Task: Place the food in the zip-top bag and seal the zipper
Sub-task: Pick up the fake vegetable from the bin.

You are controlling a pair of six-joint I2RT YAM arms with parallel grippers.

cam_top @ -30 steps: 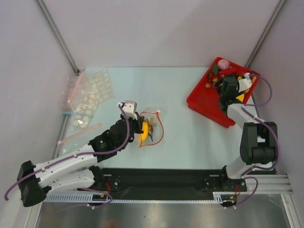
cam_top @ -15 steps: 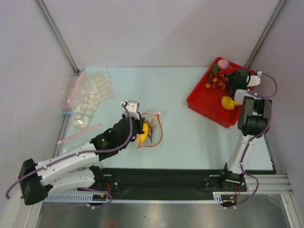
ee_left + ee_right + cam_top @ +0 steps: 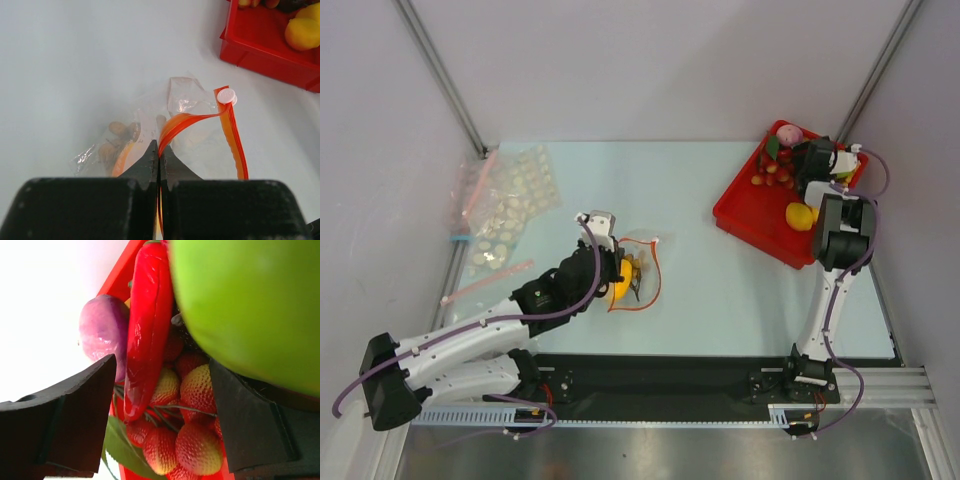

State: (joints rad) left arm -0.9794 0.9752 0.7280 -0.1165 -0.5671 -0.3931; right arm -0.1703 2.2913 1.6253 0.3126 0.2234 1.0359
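The spread right hand (image 3: 162, 362) faces the long red plastic chili (image 3: 147, 330) lengthwise in its gap, while the pressed-together left hand (image 3: 159, 150) pinches the clear plastic bag (image 3: 185, 96) by its red-orange zipper strip (image 3: 190, 121).

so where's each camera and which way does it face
top external: above, behind the robot, looking down at the table; left arm and right arm show.
left wrist: on the left arm, facing the zipper its shut left end effector pinches.
right wrist: on the right arm, facing the red chili past the open right end effector.
shared: top and left wrist both show the zip-top bag and red tray.
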